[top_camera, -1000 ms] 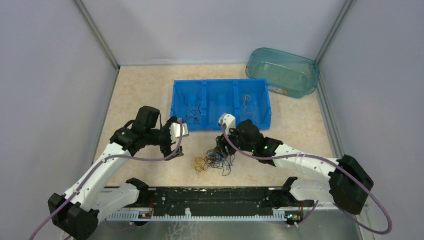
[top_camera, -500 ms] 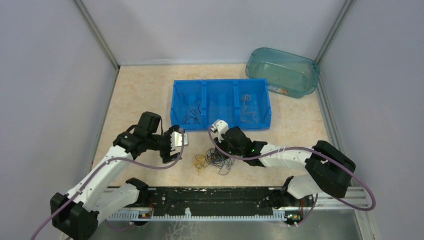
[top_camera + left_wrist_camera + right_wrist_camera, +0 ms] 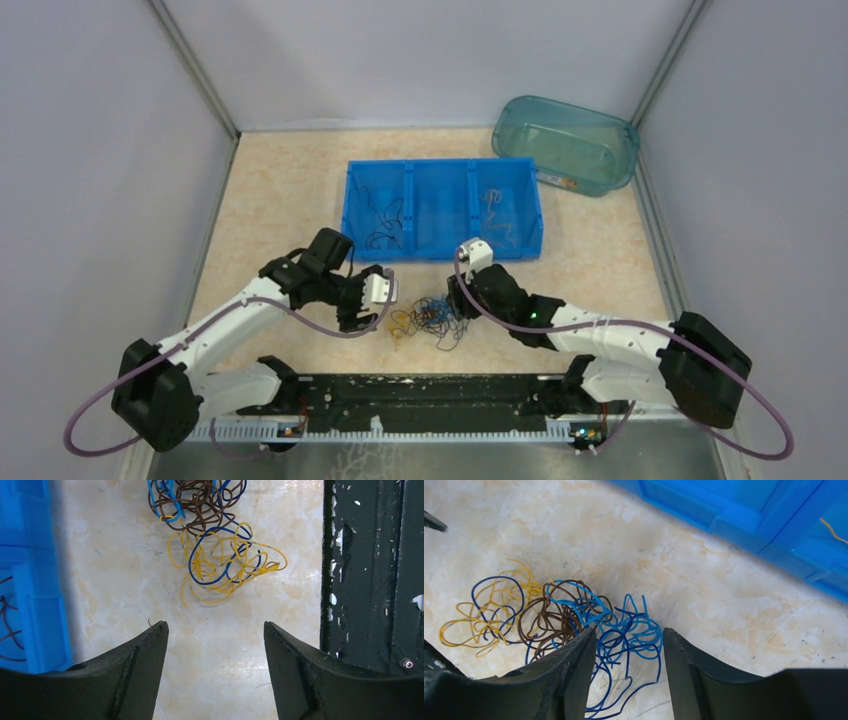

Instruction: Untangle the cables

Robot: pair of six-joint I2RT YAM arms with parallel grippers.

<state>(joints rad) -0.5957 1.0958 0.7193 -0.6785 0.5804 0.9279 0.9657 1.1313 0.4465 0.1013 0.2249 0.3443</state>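
Parted and low, the right gripper [image 3: 629,636] straddles the bright blue loops at one edge of the tangle of thin cables [image 3: 569,620]. Wire lies in the gap, yet neither finger presses on it, so I read it as released rather than grasping. The left gripper [image 3: 215,627] is spread wide too, with nothing between its fingers, and faces the yellow strands from the opposite side.

The tangle rests on the beige marbled tabletop [image 3: 280,200] just in front of the blue plastic three-compartment bin [image 3: 440,163], near the middle of its front wall. Yellow and dark blue loops lie toward the left arm, bright blue toward the right, with a brown knot between them. That likely explains the two-sided approach: each arm can take one colour and draw it away from the knot.

In the bin's left compartment lie dark loose wires [image 3: 385,220] and in its right compartment tan-orange wires [image 3: 497,215], apparently sorted by colour. Off the bin's far right corner stands a translucent teal plastic tub [image 3: 590,178]. Nearer than the bin, past the tangle, runs a black mounting rail [image 3: 420,390].
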